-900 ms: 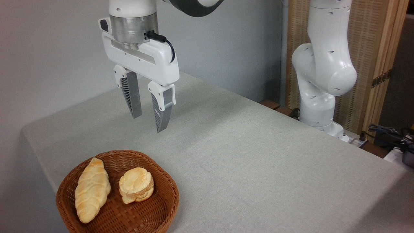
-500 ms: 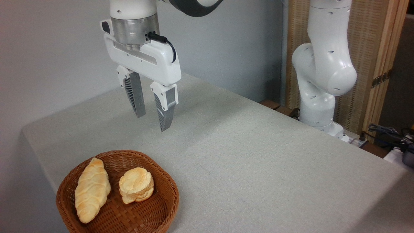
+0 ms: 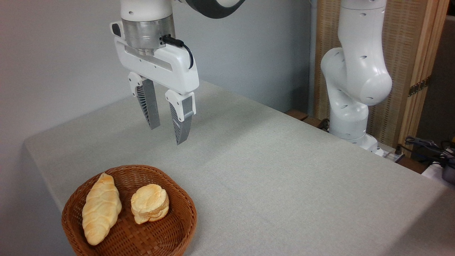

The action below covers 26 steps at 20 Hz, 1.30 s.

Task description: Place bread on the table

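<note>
The bread [image 3: 150,203], a small round puffy bun with a flaky edge, lies inside a brown wicker basket [image 3: 177,227] at the lower left. The table [image 3: 284,170] is covered in light grey-beige cloth. My gripper [image 3: 167,135] hangs open above the table, behind and well above the basket, its two ribbed grey fingers pointing down with nothing between them. It is apart from the bread.
A longer pointed loaf [image 3: 101,208] lies in the basket left of the bun. The arm's white base [image 3: 350,117] stands at the table's far right edge. Cables [image 3: 426,145] lie at the far right. The table's left edge runs close to the basket.
The gripper has shifted slightly to the right since the earliest frame, then held still. The bun and basket have not moved.
</note>
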Tool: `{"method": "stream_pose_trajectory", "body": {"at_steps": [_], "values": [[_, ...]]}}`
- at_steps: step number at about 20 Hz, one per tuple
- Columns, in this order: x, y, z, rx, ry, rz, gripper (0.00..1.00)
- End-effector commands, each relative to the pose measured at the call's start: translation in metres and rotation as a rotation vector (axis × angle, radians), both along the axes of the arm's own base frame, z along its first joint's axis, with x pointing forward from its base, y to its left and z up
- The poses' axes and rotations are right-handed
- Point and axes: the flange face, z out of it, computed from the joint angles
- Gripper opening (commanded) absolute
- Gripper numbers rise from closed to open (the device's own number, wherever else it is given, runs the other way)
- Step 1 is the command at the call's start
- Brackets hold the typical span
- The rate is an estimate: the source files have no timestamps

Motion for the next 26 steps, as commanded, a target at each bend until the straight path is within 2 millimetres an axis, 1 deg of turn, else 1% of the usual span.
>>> {"method": "stream_pose_trajectory", "body": {"at_steps": [1,4,6,10,13,15,17,19,23,24,26], "values": [[-0.002,-0.001,0.005,-0.014,0.010,-0.017,1.00],[-0.001,-0.004,0.005,-0.014,-0.001,-0.021,1.00],[-0.003,-0.016,0.004,-0.011,0.002,-0.043,1.00],[-0.002,-0.019,0.002,-0.014,-0.014,-0.049,1.00],[0.003,-0.019,-0.006,-0.015,-0.061,-0.055,1.00],[0.006,-0.015,-0.021,-0.004,-0.087,-0.090,1.00],[0.007,-0.010,-0.032,0.006,-0.099,-0.149,1.00],[0.010,-0.004,-0.050,0.015,-0.127,-0.198,1.00],[0.024,0.001,-0.077,0.031,-0.208,-0.186,1.00],[0.031,0.006,-0.085,0.039,-0.225,-0.169,1.00],[0.040,0.005,-0.100,0.047,-0.232,-0.164,1.00]]}}
